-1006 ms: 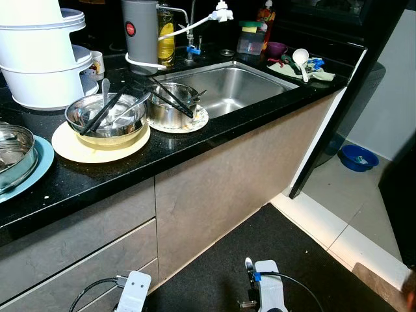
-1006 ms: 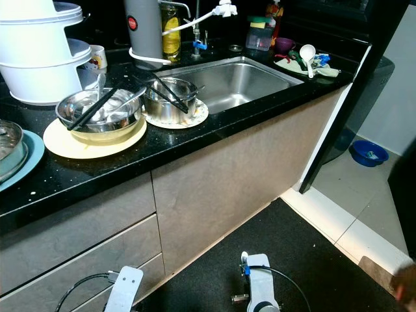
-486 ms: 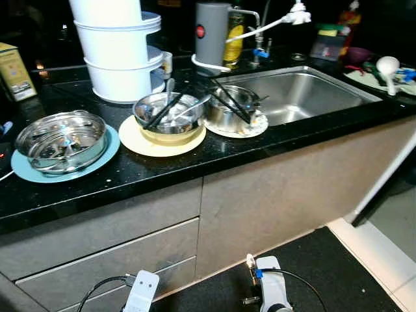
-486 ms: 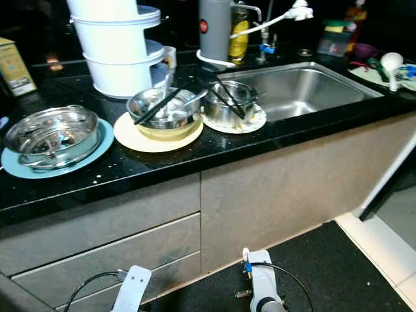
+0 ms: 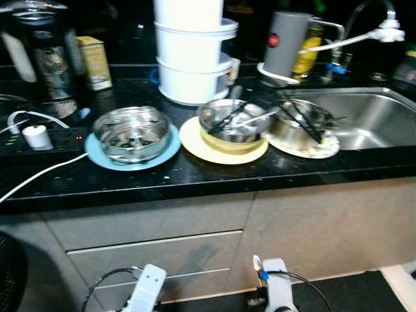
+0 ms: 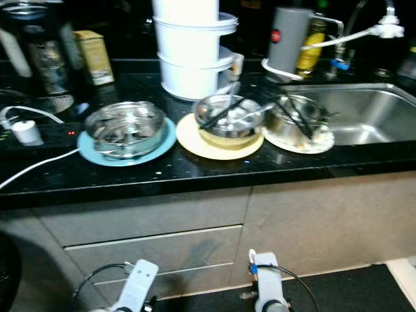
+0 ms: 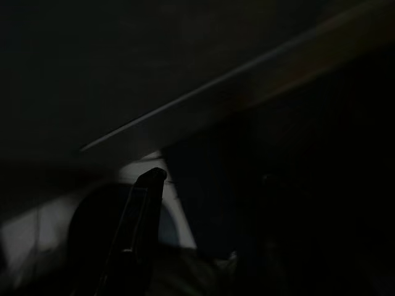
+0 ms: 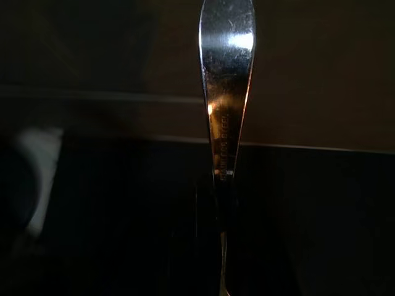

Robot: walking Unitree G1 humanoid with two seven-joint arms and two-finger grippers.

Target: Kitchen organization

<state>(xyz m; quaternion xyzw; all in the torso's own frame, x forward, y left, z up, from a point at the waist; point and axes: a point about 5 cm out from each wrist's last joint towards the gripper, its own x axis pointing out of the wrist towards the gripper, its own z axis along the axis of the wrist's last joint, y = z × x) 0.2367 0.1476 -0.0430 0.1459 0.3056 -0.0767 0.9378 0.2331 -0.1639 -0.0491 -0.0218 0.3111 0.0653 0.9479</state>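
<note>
Steel shows in the right wrist view: a spoon handle stands up from the right gripper, apparently clamped in it (the fingers themselves are too dark to see). Left gripper hangs low before the drawers; its opening is unclear.

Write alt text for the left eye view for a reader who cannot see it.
A black kitchen counter holds three steel bowls in a row, on a blue plate, a yellow plate and a white plate, with dark utensils lying across the last two. Stacked white containers stand behind them, a steel sink lies to the right, and grey drawers are below.
</note>
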